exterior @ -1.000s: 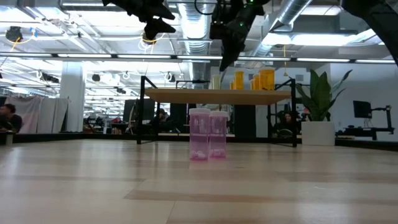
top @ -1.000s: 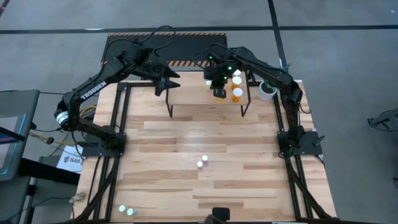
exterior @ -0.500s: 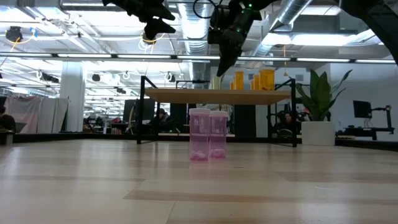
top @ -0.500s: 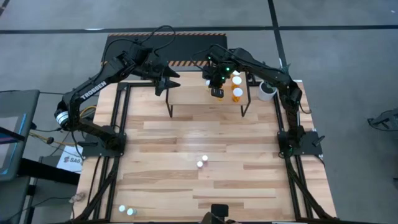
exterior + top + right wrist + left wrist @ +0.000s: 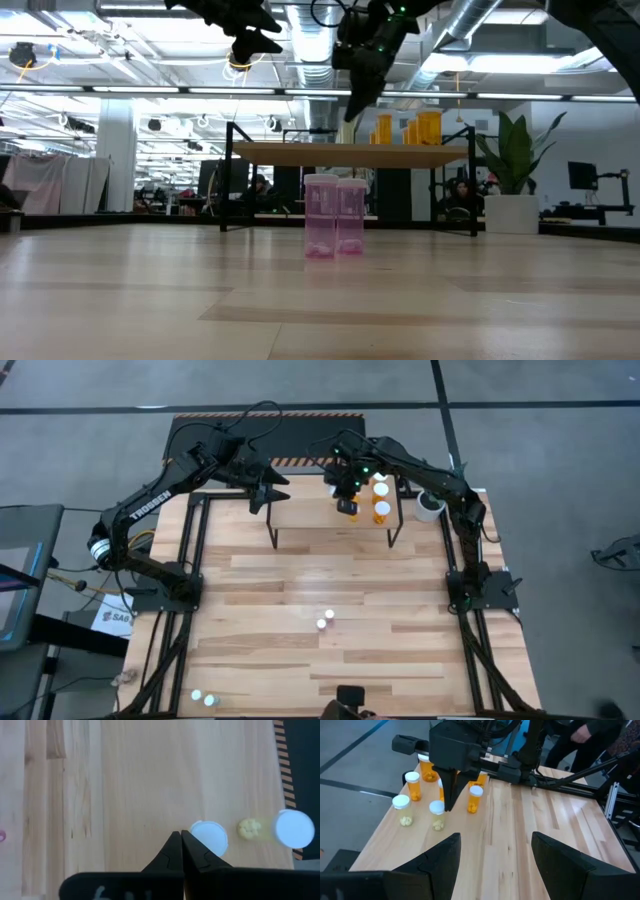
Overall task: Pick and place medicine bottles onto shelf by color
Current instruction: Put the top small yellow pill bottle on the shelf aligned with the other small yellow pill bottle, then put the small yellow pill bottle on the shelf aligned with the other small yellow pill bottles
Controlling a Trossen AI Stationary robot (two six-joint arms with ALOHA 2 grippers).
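The shelf (image 5: 310, 520) stands at the table's far side on its thin black legs. On its right part stand orange medicine bottles (image 5: 381, 512) and pale yellowish ones (image 5: 437, 815), all white-capped. My right gripper (image 5: 448, 807) hangs shut above the shelf, fingers pointing down, tips close beside a yellowish bottle's cap (image 5: 209, 837); I cannot tell if it touches. My left gripper (image 5: 268, 498) waits open over the shelf's left end, holding nothing. Two pink bottles (image 5: 335, 215) stand mid-table. Two greenish ones (image 5: 202, 698) stand at the near left corner.
A white pot (image 5: 430, 507) with a green plant (image 5: 515, 150) stands just right of the shelf. A black mat with striped edges (image 5: 300, 440) lies beyond the far edge. The wooden tabletop (image 5: 330, 580) lies bare between the shelf and the pink bottles.
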